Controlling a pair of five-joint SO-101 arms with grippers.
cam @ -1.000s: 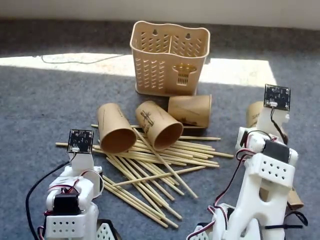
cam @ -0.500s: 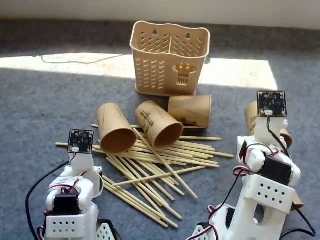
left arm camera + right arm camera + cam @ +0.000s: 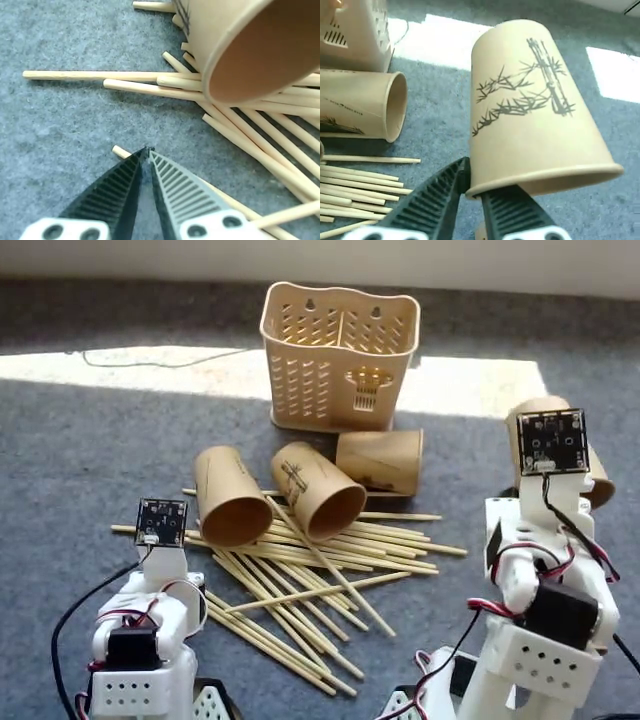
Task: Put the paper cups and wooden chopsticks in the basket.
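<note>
Gripping a paper cup (image 3: 530, 115) with my right pincer (image 3: 470, 187): the jaws pinch the rim, the cup's base points away from the pincer and the bamboo print faces up. In the high view the same cup pokes out behind my right wrist camera board (image 3: 553, 440).

The basket (image 3: 340, 355) stands upright on the grey carpet (image 3: 90, 460), ahead of the right pincer and off to its left side, well apart from it. Just this side of the basket lies a second cup (image 3: 360, 105) on its side, with its mouth turned toward the held cup.

My left pincer (image 3: 148, 150) is closed on nothing, tips together and low over the carpet. One chopstick end (image 3: 117, 150) sits right at the tips; I can't tell whether it touches them.

Ahead of the left pincer and to its right lies another cup (image 3: 250, 45) on its side, mouth toward the pincer, resting on the chopstick pile (image 3: 320, 560). A fourth cup (image 3: 318, 490) lies next to it, also on the sticks. The pile fans across the carpet between my two arms.
</note>
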